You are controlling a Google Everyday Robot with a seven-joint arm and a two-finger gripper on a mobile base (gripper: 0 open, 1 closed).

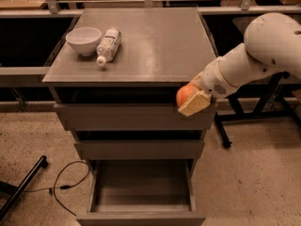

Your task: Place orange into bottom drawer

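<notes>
The orange point(184, 94) is round and smooth, held in my gripper point(190, 100) at the front right edge of the grey cabinet top, in front of the top drawer's right end. The gripper's cream fingers point(195, 103) are shut on the orange. My white arm reaches in from the right. The bottom drawer point(141, 192) is pulled out at the foot of the cabinet, a wide shallow grey tray with nothing in it. It lies below and to the left of the orange.
A white bowl point(83, 40) and a lying plastic bottle point(107, 45) sit at the far left of the cabinet top point(150, 46). The two upper drawers point(136, 147) are nearly shut. A black cable point(66, 185) and a black leg point(23, 187) lie on the floor left.
</notes>
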